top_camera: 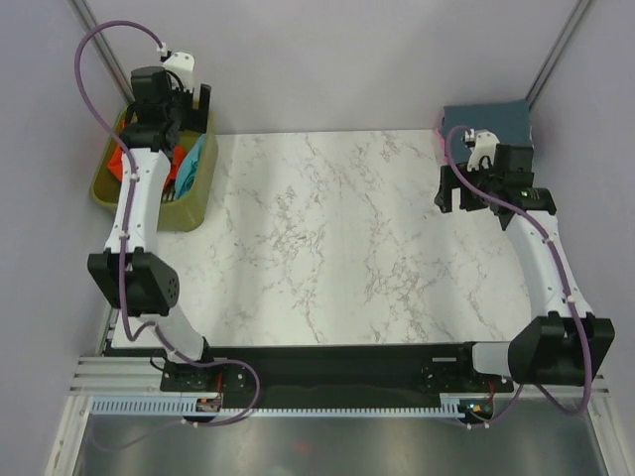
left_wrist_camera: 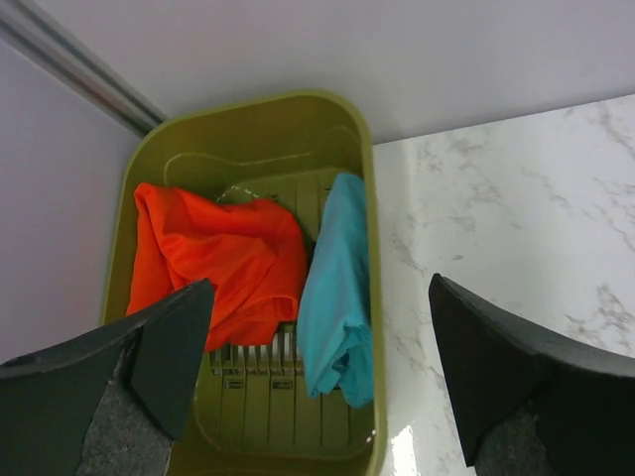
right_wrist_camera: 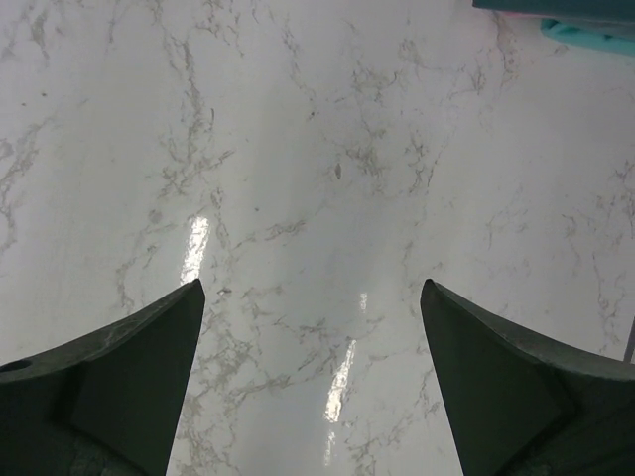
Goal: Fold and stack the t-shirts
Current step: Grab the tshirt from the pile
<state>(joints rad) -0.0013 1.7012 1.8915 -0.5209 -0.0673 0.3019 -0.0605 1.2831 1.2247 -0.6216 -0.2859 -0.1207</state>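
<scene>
Over the olive-green basket (left_wrist_camera: 248, 129) at the far left corner hangs the left gripper (left_wrist_camera: 319, 288), jaws spread wide and holding nothing. Two t-shirts lie crumpled below it: the orange-red shirt (left_wrist_camera: 223, 258) bunched on the basket's left side, and the teal shirt (left_wrist_camera: 337, 288) draped in a long roll against the right wall, touching the orange one along its edge.

Both look light, thin and limp. I judge they will sag and open out once lifted, and a careless pinch could catch extra layers or drag the neighbour along. I would take the orange one at a raised fold well away from the teal. As things stand, the teal roll sits directly between the jaws, and the orange one lies partly under the left one.

My right gripper (right_wrist_camera: 313, 288) is equally wide and empty, over the bare marble table (right_wrist_camera: 298, 149). The folded stack (top_camera: 486, 117) — dark slate-blue shirt on top — lies just beyond it at the far right corner.
</scene>
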